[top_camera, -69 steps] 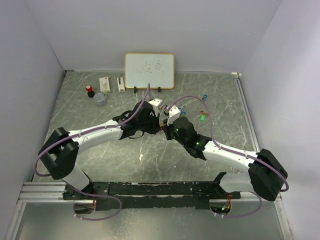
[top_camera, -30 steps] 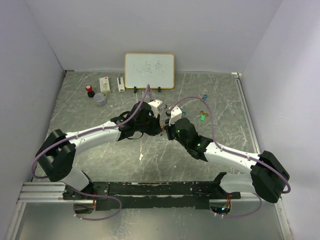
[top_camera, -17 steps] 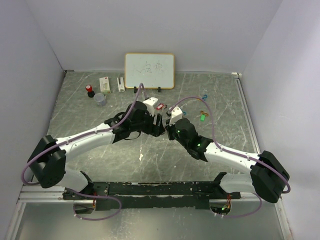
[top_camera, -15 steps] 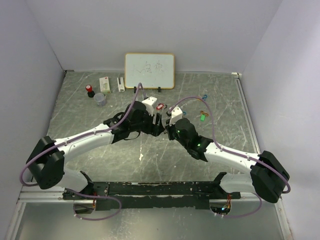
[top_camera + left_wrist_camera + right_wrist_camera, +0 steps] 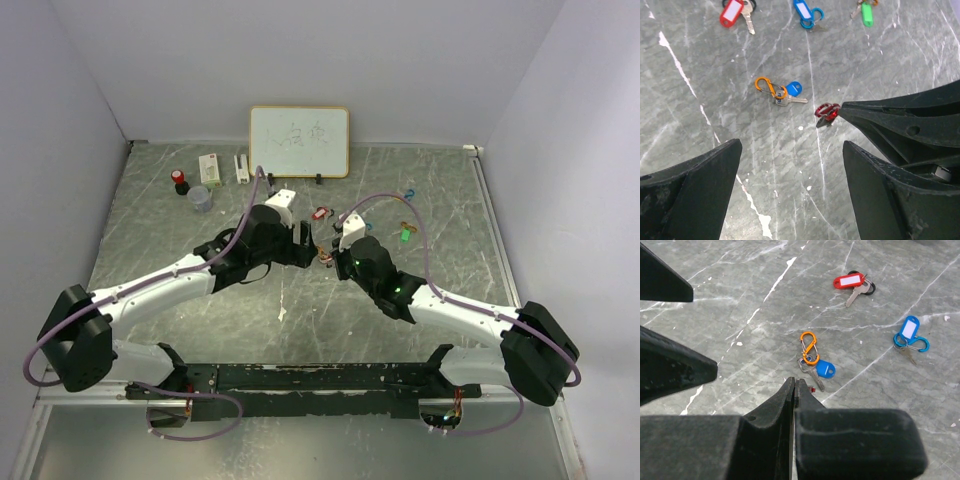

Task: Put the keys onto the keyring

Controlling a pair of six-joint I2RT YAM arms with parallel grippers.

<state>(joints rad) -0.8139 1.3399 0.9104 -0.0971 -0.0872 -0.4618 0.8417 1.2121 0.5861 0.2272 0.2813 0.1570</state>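
Right claw [image 5: 794, 384] pinches red clip [image 5: 826, 110]; left claw [image 5: 790, 150] wide; blue key [image 5: 792, 90] points toward clip.

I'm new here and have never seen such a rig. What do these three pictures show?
A robot's left arm and right arm reach over a table. One picture looks down from above; the other two come from a camera on each wrist. The left gripper is open and empty. The right gripper is shut on a small red clip. On it lie an orange clip with a blue-headed key, a red key tag, a blue key tag and a green key tag.
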